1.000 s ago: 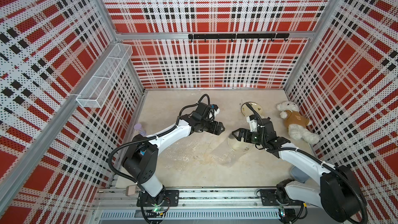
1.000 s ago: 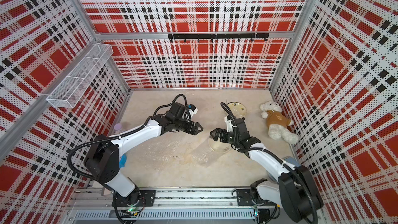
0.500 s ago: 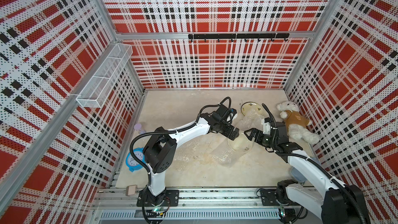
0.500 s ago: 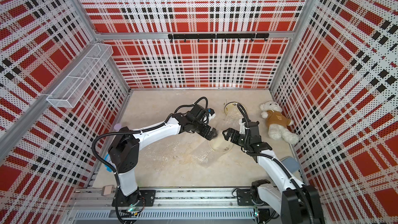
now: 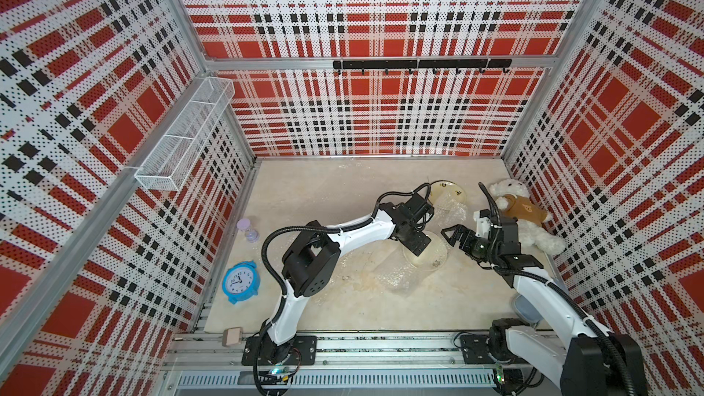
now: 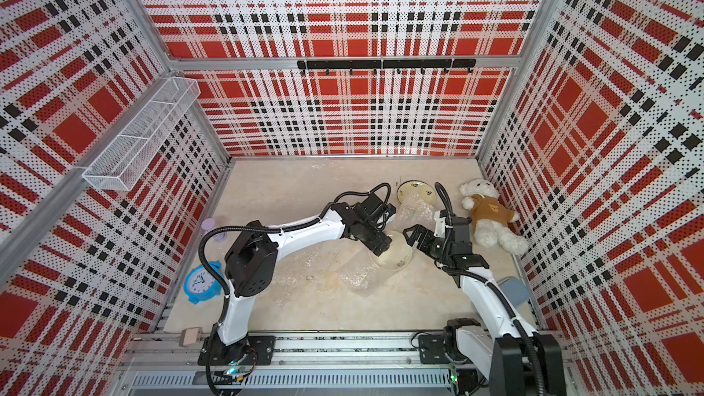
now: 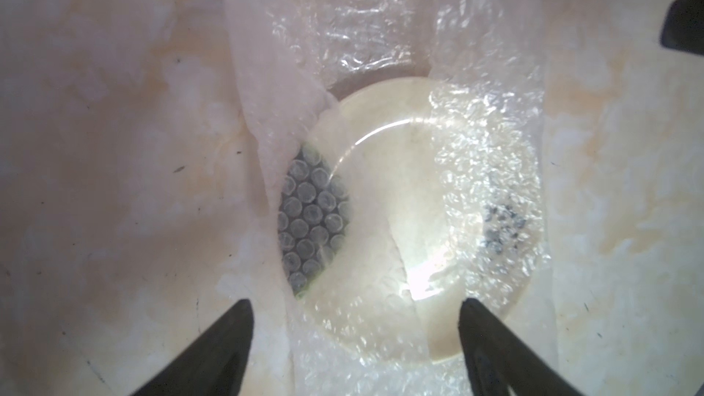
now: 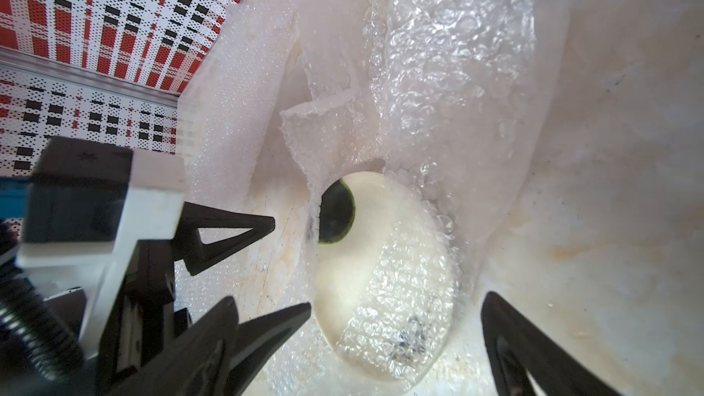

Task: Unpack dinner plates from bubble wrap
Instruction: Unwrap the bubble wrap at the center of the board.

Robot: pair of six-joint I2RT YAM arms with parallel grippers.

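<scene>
Roughly mid-table, toward the right, a cream plate (image 5: 426, 259) lies flat and half under wrap (image 5: 396, 280), which trails off it toward the front edge as a clear, crinkled sheet. Seen from the left wrist, a bare band runs across the plate (image 7: 381, 184) between two folds of wrap (image 7: 343, 13). A dark green patch shows through the bubbles at one rim, and a grey speckled motif shows at the opposite side. The left gripper (image 5: 417, 245) hangs over the plate's rim with jaws spread wide and nothing between them; whether it touches the wrap I cannot tell. The right gripper (image 5: 451, 236) faces it from just beside the plate's other side, jaws also wide apart and empty. Behind both, a second plate (image 5: 451, 188) sits farther back, with crumpled wrap (image 5: 453, 213) over its near edge. A teddy (image 5: 522, 219) lies by the right wall. An hourglass (image 5: 249, 228) and a blue clock (image 5: 240, 283) sit along the left side of the table (image 5: 324, 200).
</scene>
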